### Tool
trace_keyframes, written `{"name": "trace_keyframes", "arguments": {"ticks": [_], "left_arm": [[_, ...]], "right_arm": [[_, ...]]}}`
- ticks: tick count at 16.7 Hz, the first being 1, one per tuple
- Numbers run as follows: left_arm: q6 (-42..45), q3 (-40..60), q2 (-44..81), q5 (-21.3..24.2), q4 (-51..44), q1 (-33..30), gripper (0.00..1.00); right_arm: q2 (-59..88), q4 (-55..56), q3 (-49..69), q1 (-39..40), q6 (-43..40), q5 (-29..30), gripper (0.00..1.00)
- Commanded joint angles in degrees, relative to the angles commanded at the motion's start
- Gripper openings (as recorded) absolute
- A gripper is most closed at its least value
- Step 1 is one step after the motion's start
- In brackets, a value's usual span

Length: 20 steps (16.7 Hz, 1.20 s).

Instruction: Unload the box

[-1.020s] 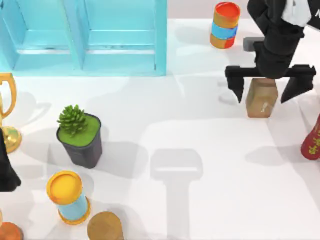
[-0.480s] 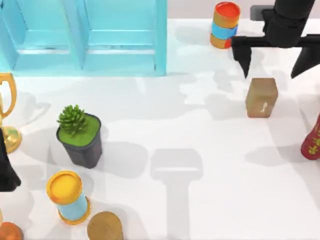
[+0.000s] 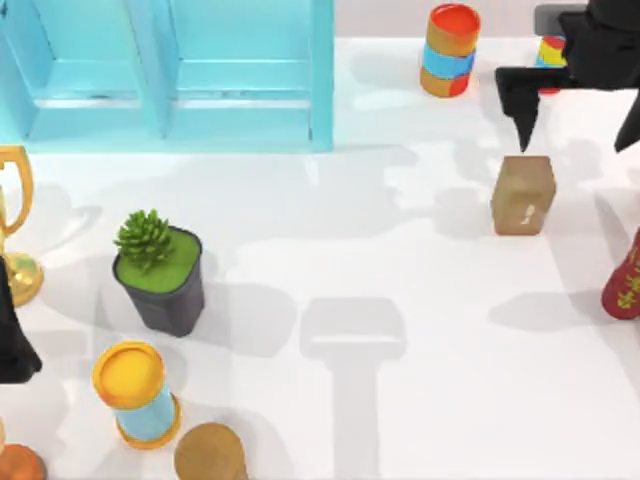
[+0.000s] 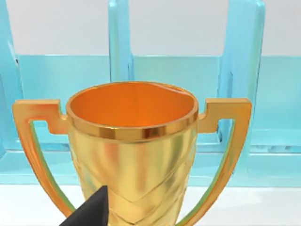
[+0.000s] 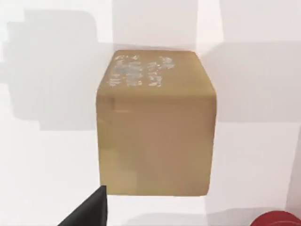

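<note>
I'm finding no text that I can actually read. The tan box (image 5: 156,123) is carrying pale printed marks near one edge of its face in my right wrist view, but they are blurring into smudges. From the top view, the red bottle (image 3: 624,277) at the table's right edge is showing small yellow markings, too tiny to make out.

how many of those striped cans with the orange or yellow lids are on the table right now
2 clear ones: a yellow-lidded can at the table's front left by the potted plant, and an orange-lidded can at the back. A striped thing behind the right gripper may be a third.
</note>
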Motion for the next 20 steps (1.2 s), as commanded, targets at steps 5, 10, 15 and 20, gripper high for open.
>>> {"name": "trace_keyframes", "arguments": {"ticks": [5, 10, 15, 20], "left_arm": [[0.00, 0.00, 0.00, 0.00, 0.00, 0.00, 1.00], [0.00, 0.00, 0.00, 0.00, 0.00, 0.00, 1.00], [0.00, 0.00, 0.00, 0.00, 0.00, 0.00, 1.00], [0.00, 0.00, 0.00, 0.00, 0.00, 0.00, 1.00]], "right_arm": [[-9.22, 1.60, -11.72, -17.28, -16.95, -0.30, 1.00], [-18.95, 3.74, -23.34, -32.48, -31.98, -0.49, 1.00], [-20.87, 4.31, -25.25, -34.53, -34.01, -0.52, 1.00], [-20.44, 7.83, -28.34, -34.35, -33.82, -0.51, 1.00]]}}
